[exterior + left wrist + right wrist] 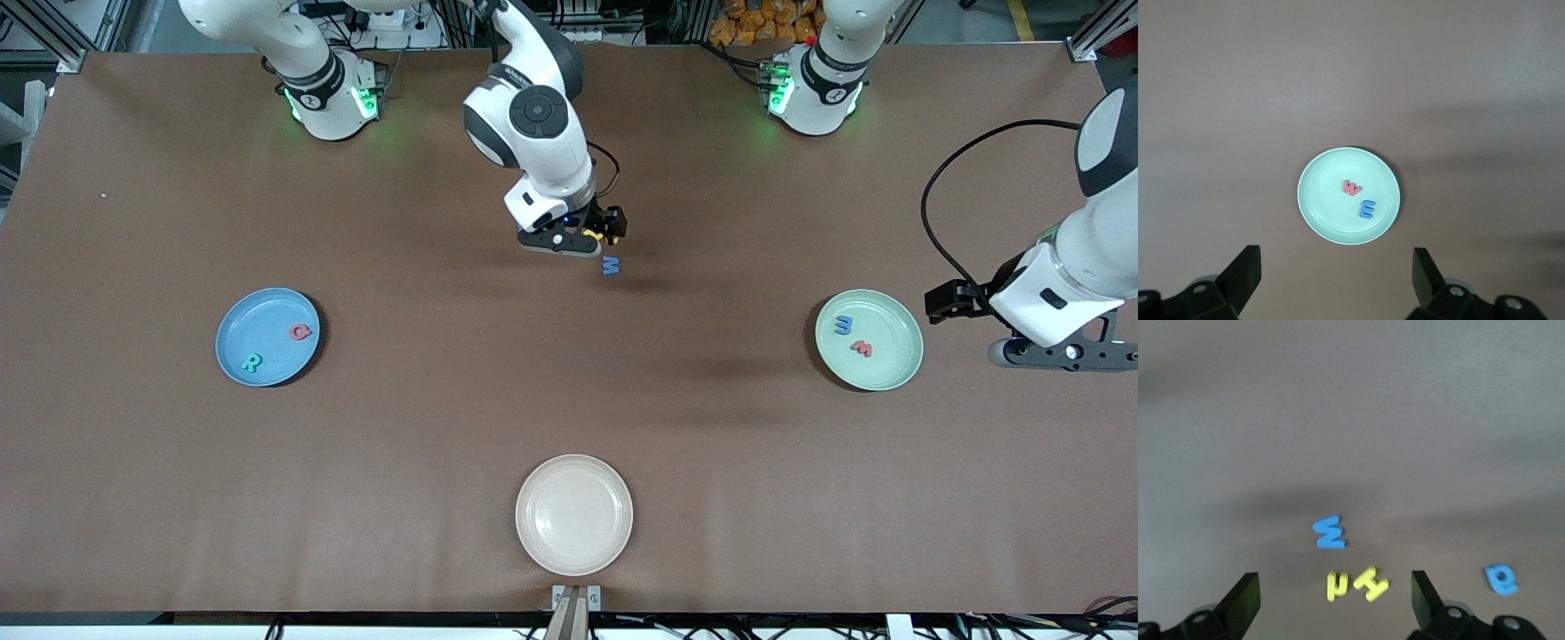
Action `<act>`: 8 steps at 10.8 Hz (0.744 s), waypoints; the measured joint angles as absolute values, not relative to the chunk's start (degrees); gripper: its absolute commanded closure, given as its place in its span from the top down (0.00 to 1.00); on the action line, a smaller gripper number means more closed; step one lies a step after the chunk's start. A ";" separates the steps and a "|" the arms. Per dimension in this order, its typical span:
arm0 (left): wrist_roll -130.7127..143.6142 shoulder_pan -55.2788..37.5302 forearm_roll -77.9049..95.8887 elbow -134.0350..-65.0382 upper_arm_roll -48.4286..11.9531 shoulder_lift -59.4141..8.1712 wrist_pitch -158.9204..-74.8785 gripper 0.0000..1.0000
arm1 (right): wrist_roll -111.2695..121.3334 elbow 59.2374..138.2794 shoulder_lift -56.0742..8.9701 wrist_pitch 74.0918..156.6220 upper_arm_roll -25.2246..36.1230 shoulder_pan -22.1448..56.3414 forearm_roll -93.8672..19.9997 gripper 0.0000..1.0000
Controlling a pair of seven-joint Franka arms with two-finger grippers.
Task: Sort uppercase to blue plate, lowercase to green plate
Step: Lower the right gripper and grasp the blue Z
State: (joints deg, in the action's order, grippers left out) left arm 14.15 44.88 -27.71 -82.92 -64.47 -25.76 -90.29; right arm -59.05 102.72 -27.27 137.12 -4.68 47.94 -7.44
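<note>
My right gripper hangs open low over the table's middle. Between its fingers lie a yellow lowercase h and a yellow uppercase H. A blue uppercase M lies just past them, nearer the front camera. A blue round lowercase letter lies off to one side. The blue plate holds a red Q and a teal R. On the green plate sit a blue E and a red m. My left gripper waits open and empty, raised beside the green plate.
A cream plate with nothing on it sits near the table's front edge, at the middle. The brown tabletop lies bare between the three plates.
</note>
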 measured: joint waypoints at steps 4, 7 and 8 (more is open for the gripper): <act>14.15 45.17 -27.70 -82.43 -64.46 -25.77 -90.24 1.00 | -59.61 102.56 -33.68 143.97 -4.79 49.17 -2.92 1.00; 14.15 45.13 -27.70 -82.25 -64.50 -25.73 -90.24 1.00 | -69.75 99.03 -37.25 142.93 -4.80 49.35 4.54 1.00; 14.15 45.12 -27.70 -82.23 -64.51 -25.72 -90.24 1.00 | -71.19 96.91 -38.03 139.90 -4.85 49.61 5.34 1.00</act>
